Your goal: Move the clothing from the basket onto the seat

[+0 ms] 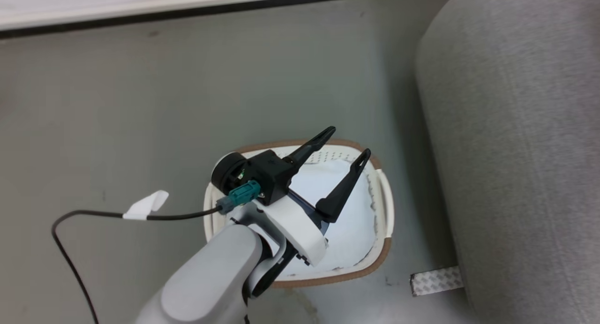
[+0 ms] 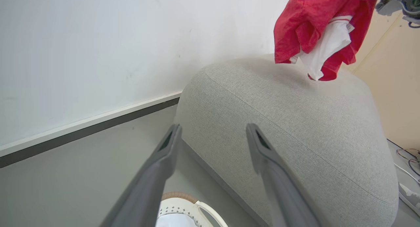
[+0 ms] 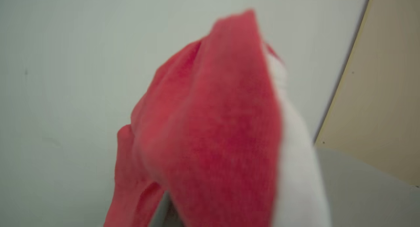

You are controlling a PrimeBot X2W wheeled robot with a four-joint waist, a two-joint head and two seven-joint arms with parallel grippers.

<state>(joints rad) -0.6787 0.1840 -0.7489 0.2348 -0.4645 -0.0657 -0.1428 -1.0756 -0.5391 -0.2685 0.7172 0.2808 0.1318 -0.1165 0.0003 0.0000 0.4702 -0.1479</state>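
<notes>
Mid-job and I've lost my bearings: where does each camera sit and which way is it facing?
Head view: from the head, looking down at the basket and seat; the open left gripper and its forearm show over the basket.
Left wrist view: on the left wrist, looking along its fingers across at the seat and wall, clothing hanging above.
Right wrist view: on the right wrist, close behind the clothing, facing the wall; fabric hides its fingers.
Shared: both wrist views show the clothing; head and left wrist, basket and seat.

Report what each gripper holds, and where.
Right gripper shut on the clothing, gripping a bunched upper fold; it hangs over the seat. Left gripper open, holding nothing.
</notes>
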